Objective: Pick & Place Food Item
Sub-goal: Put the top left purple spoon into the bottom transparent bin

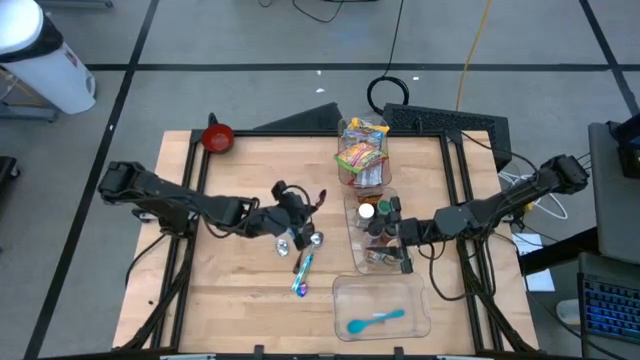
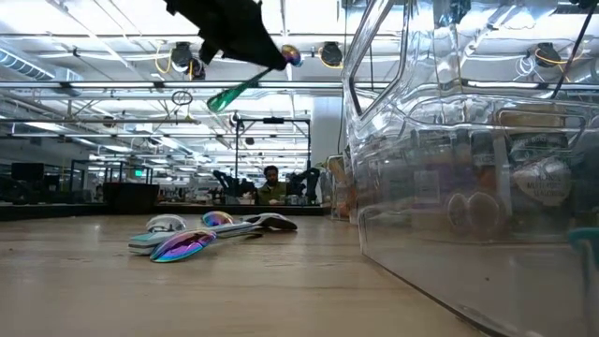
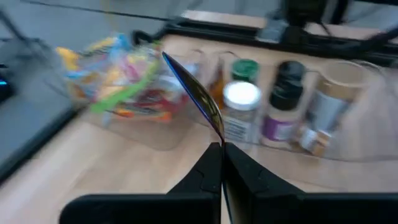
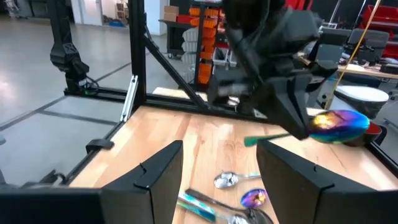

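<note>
Red round bowl: sitting at the wooden tabletop's far left corner, unused.

Left gripper: hovering mid-tabletop, fingers clenched on an iridescent metal spoon, lifted clear, apparently for carrying.

Loose iridescent cutlery: lying just beneath.

Clear plastic bin of colourful snack packets: standing far centre; likely the food item.

Right gripper: waiting beside the bottle tray, fingers parted, grasping nothing.

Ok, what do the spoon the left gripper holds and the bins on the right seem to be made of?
The spoon in the left gripper looks like metal with an iridescent rainbow finish: mirror-like bowl, blue-gold sheen. Its handle looks green, possibly plastic. The bins look like clear, glossy plastic: contents show through and highlights run along the walls.
</note>
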Controlling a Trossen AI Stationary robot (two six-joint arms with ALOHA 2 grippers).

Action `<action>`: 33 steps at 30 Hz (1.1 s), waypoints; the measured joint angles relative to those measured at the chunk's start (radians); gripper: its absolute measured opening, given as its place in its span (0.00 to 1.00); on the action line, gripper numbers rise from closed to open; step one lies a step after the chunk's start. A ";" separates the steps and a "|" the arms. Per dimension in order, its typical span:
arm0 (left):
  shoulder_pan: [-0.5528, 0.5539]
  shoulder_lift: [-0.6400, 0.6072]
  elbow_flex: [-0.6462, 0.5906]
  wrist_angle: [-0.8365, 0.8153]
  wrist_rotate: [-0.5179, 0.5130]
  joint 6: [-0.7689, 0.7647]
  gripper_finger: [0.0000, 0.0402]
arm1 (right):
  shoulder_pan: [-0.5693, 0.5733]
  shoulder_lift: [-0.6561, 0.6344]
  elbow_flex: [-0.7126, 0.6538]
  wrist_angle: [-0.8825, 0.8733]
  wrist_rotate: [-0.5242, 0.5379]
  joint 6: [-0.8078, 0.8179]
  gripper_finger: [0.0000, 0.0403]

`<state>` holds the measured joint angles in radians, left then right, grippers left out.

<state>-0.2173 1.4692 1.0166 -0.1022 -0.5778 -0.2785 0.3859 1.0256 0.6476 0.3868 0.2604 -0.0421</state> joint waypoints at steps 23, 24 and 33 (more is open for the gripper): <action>0.093 -0.443 -0.649 0.814 0.419 0.172 0.02 | 0.005 -0.200 0.000 -0.255 0.004 0.044 0.49; 0.089 -0.484 -0.693 0.857 0.415 0.173 0.02 | 0.004 -0.200 0.000 -0.265 0.004 0.028 0.49; 0.056 -0.606 -0.907 1.122 0.394 0.199 0.01 | -0.061 -0.076 -0.001 -0.157 0.137 -0.023 0.49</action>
<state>-0.1615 0.8628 0.1093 1.0200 -0.1833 -0.0798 0.3251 0.9496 0.6468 0.2303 0.3978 -0.0651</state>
